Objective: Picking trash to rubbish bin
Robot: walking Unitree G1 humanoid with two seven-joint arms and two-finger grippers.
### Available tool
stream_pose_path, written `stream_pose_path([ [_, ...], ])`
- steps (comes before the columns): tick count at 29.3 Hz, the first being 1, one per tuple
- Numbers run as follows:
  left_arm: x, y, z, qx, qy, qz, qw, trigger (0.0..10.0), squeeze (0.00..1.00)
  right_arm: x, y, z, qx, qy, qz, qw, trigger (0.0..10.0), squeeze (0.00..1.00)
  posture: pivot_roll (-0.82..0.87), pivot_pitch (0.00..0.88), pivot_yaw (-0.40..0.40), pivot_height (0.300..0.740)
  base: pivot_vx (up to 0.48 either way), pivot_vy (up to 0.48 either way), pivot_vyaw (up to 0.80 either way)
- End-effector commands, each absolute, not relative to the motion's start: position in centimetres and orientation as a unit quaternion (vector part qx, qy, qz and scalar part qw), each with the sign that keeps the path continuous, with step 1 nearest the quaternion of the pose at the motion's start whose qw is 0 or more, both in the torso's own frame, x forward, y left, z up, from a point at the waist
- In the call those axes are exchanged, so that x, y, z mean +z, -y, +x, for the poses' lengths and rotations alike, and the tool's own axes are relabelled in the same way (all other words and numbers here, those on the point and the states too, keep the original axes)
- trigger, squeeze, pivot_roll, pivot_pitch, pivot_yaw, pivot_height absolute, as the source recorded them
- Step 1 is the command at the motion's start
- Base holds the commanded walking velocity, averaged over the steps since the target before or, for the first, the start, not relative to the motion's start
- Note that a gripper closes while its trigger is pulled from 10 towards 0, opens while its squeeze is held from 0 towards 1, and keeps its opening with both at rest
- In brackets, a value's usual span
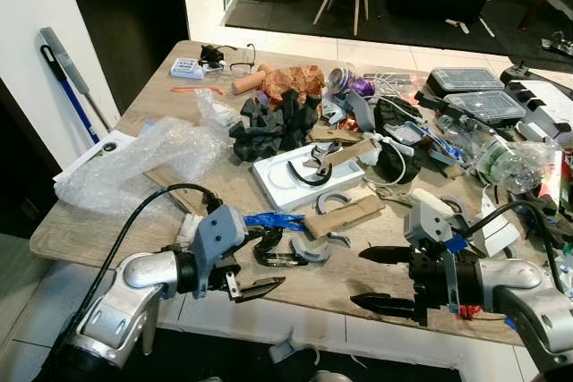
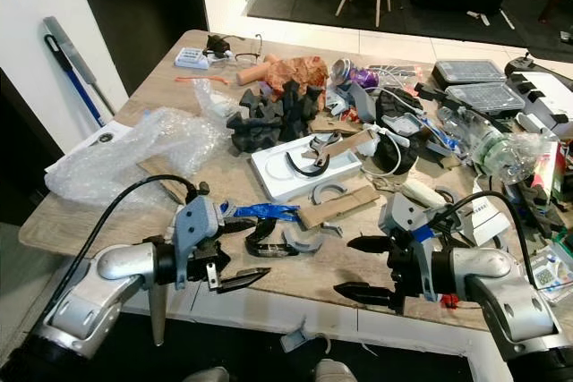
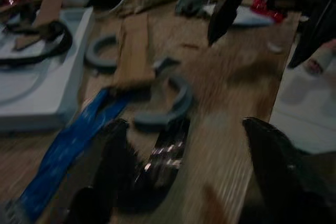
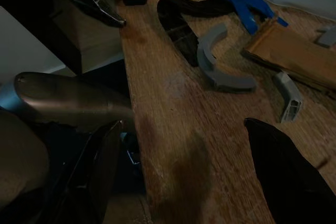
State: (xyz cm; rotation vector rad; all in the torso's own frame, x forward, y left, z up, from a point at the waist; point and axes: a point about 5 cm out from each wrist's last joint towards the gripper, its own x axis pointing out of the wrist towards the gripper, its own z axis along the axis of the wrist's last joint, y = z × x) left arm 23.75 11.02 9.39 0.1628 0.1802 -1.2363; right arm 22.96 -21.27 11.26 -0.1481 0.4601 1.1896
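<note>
Loose scraps lie on the wooden table point(image 1: 331, 288) near its front edge. A black shiny curved strip point(image 1: 273, 255) lies beside a grey curved piece point(image 1: 313, 248), a blue strip point(image 1: 273, 219) and a cardboard piece point(image 1: 345, 215). My left gripper point(image 1: 269, 261) is open at the table's front edge, its fingers point(image 3: 115, 156) either side of the black strip point(image 3: 163, 156). My right gripper point(image 1: 360, 276) stands open low over bare wood to the right, holding nothing, its fingertips point(image 4: 278, 166) pointing toward the grey piece point(image 4: 218, 66).
Bubble wrap point(image 1: 143, 163) covers the left of the table. Black foam pieces point(image 1: 273, 123), a white tray point(image 1: 295, 176), a clear plastic bottle point(image 1: 501, 154), cables and lidded boxes point(image 1: 466, 80) crowd the middle and right. A broom point(image 1: 72, 78) leans on the left wall.
</note>
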Motion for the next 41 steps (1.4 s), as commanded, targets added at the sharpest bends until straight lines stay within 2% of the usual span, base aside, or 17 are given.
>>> stream_pose_path([
  [1, 8.6, -10.7, 23.6, -0.577, -0.091, 0.08, 0.808, 4.5, 0.0, 11.3, 21.2, 22.8, 0.56, -0.225, -0.074, 0.794, 10.0, 0.0, -0.03, 0.0, -0.022, 0.74, 0.0, 0.0, 0.0],
  [7, 8.0, -10.6, 23.6, -0.569, -0.101, 0.091, 0.811, 3.8, 0.0, 11.5, 21.2, 22.8, 0.56, -0.223, -0.075, 0.794, 10.0, 0.0, -0.03, 0.0, -0.02, 0.74, 0.0, 0.0, 0.0],
  [8, 7.9, -10.7, 23.5, -0.568, -0.104, 0.086, 0.812, 3.3, 0.0, 11.5, 21.2, 22.8, 0.56, -0.223, -0.075, 0.794, 10.0, 0.0, -0.03, 0.0, -0.016, 0.74, 0.0, 0.0, 0.0],
  [9, 7.9, -10.6, 23.5, -0.564, -0.104, 0.077, 0.815, 1.6, 0.0, 11.5, 21.2, 22.8, 0.56, -0.222, -0.075, 0.794, 10.0, 0.0, -0.03, 0.0, -0.016, 0.74, 0.0, 0.0, 0.0],
  [10, 8.1, -10.5, 23.3, -0.561, -0.102, 0.063, 0.819, 0.9, 0.0, 11.5, 21.2, 22.8, 0.56, -0.223, -0.075, 0.794, 10.0, 0.0, -0.03, 0.0, -0.012, 0.74, 0.0, 0.0, 0.0],
  [14, 8.4, -10.4, 22.9, -0.558, -0.097, 0.052, 0.823, 0.5, 0.0, 11.5, 21.3, 22.8, 0.56, -0.224, -0.075, 0.794, 10.0, 0.0, -0.04, 0.0, -0.011, 0.74, 0.0, 0.0, 0.0],
  [16, 8.6, -10.5, 22.9, -0.553, -0.094, 0.055, 0.826, 2.0, 0.0, 11.5, 21.3, 22.7, 0.559, -0.224, -0.075, 0.794, 10.0, 0.0, -0.04, 0.0, -0.011, 0.74, 0.0, 0.0, 0.0],
  [17, 8.8, -10.7, 23.0, -0.546, -0.087, 0.065, 0.831, 4.0, 0.0, 11.5, 21.5, 22.7, 0.557, -0.224, -0.077, 0.796, 10.0, 0.0, -0.04, 0.0, -0.011, 0.74, 0.0, 0.0, 0.0],
  [18, 8.9, -10.8, 23.1, -0.543, -0.082, 0.069, 0.833, 6.7, 0.0, 11.5, 21.5, 22.7, 0.556, -0.224, -0.078, 0.796, 10.0, 0.0, -0.04, 0.0, -0.011, 0.74, 0.0, 0.0, 0.0],
  [19, 9.0, -11.0, 23.2, -0.536, -0.077, 0.073, 0.837, 6.7, 0.0, 11.5, 21.6, 22.8, 0.556, -0.224, -0.078, 0.797, 10.0, 0.0, -0.04, 0.0, -0.011, 0.74, 0.0, 0.0, 0.0],
  [20, 9.1, -11.5, 23.6, -0.525, -0.073, 0.079, 0.844, 10.0, 0.0, 11.5, 21.7, 22.8, 0.555, -0.223, -0.078, 0.798, 10.0, 0.0, -0.05, 0.0, -0.011, 0.74, 0.0, 0.0, 0.0],
  [21, 9.1, -11.8, 23.8, -0.518, -0.072, 0.082, 0.849, 10.0, 0.0, 11.6, 21.7, 22.8, 0.555, -0.223, -0.078, 0.798, 10.0, 0.0, -0.05, 0.0, -0.011, 0.74, 0.0, 0.0, 0.0],
  [23, 8.9, -14.5, 25.4, -0.48, -0.079, 0.093, 0.869, 10.0, 0.0, 11.7, 21.8, 22.8, 0.554, -0.222, -0.08, 0.799, 10.0, 0.0, -0.04, 0.0, -0.013, 0.74, 0.0, 0.0, 0.0],
  [24, 8.9, -14.5, 25.4, -0.48, -0.079, 0.093, 0.869, 10.0, 0.0, 11.7, 21.8, 22.8, 0.554, -0.222, -0.08, 0.799, 10.0, 0.0, -0.04, 0.0, -0.013, 0.74, 0.0, 0.0, 0.0],
  [25, 8.7, -16.5, 26.2, -0.45, -0.087, 0.099, 0.883, 10.0, 1.0, 11.7, 21.7, 22.8, 0.554, -0.222, -0.08, 0.799, 10.0, 0.0, -0.04, 0.0, -0.014, 0.74, 0.0, 0.0, 0.0],
  [32, 7.8, -17.9, 25.7, -0.436, -0.107, 0.12, 0.885, 10.0, 1.0, 11.8, 21.4, 22.6, 0.555, -0.223, -0.08, 0.797, 10.0, 0.0, -0.04, 0.0, -0.015, 0.74, 0.0, 0.0, 0.0],
  [41, 6.1, -18.5, 24.9, -0.452, -0.14, 0.14, 0.87, 10.0, 1.0, 11.9, 21.5, 22.7, 0.555, -0.224, -0.081, 0.797, 10.0, 0.0, -0.04, 0.0, -0.018, 0.74, 0.0, 0.0, 0.0],
])
